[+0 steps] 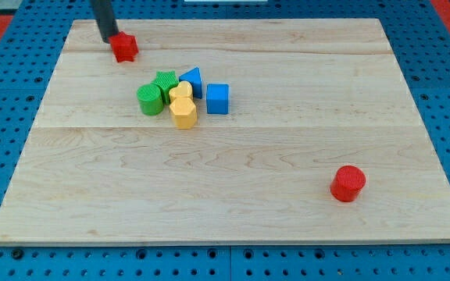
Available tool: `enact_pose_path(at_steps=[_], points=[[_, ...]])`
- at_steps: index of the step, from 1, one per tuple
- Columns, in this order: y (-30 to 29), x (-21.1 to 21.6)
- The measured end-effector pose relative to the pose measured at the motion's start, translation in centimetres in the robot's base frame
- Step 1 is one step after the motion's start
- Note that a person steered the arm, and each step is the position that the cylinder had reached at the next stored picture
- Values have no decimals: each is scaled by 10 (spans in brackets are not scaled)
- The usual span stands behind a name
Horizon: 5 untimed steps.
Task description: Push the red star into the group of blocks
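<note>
The red star point(124, 48) lies near the board's top left. My tip point(108, 39) touches its upper left side. Below and to the right of the star is the group: a green star point(165, 81), a green cylinder point(150, 100), a blue triangle point(192, 80), a blue cube point(218, 98), a yellow heart-like block point(180, 92) and a yellow hexagon point(183, 113), packed close together. A gap of bare wood separates the red star from the group.
A red cylinder point(348, 183) stands alone near the board's bottom right. The wooden board point(233, 195) lies on a blue pegboard; its top edge is close to the red star.
</note>
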State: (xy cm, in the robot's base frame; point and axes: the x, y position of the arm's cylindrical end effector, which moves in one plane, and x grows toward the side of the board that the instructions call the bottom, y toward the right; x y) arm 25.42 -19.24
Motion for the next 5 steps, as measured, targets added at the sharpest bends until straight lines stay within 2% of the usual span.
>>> enact_pose_path(at_steps=[1, 2, 3, 4, 5], points=[[4, 35], [28, 31], [30, 3], [65, 55], [89, 69]])
